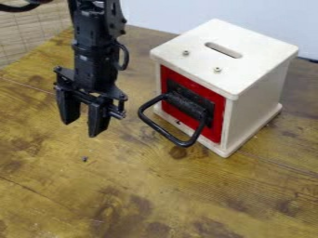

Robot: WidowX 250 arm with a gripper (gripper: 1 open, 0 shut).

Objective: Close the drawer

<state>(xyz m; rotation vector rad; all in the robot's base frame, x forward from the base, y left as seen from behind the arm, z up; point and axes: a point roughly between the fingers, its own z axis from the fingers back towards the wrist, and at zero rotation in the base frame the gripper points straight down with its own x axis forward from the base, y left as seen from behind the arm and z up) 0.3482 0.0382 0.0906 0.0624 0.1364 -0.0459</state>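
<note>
On the wooden desk (130, 200), in the near part toward the left, there is one small dark mark. Farther in, at the left, the fingers (84, 123) of the black robot arm (95, 42) point down above the desk. They are released: the two tips are apart, and nothing is between them. To the right of the fingers, and well apart from them, is the black loop handle (170, 136) of the drawer (192, 104). This handle comes out from the drawer front toward the near left side. The drawer is in the white box (239, 65), on the face which looks to the near left; its front is red, with a dark part in the centre. The box stands upright on the desk, at the right. On its top there are one long slot (224, 49) and two small round metal pieces. At the far left, behind the arm, a woven mat (28, 35) is visible, and a pale wall (199, 11) is at the far side.
</note>
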